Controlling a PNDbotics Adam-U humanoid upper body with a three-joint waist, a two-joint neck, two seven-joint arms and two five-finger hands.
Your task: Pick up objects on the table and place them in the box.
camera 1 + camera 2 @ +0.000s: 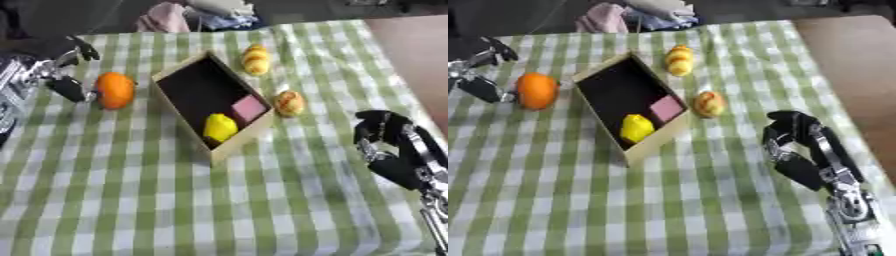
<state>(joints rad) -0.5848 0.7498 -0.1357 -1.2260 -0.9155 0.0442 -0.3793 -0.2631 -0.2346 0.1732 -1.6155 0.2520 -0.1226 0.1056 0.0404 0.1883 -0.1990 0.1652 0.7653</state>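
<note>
A wooden box (179, 75) with a dark inside lies askew in the middle of the table. In it are a yellow lemon-like thing (220, 127) and a pink block (248, 108). An orange (115, 90) sits left of the box. My left hand (54, 75) is beside it, open, with one fingertip (72, 90) at the orange's left side and another raised above. A ridged yellow-orange piece (255, 59) lies behind the box. A small round orange-yellow thing (290, 103) sits at the box's right. My right hand (798, 150) hovers at the right, fingers loosely bent, holding nothing.
A green-and-white checked cloth (175, 200) covers the table. Bundled fabric (197, 17) lies past the far edge. A bare brown surface (411, 50) runs along the right side beyond the cloth.
</note>
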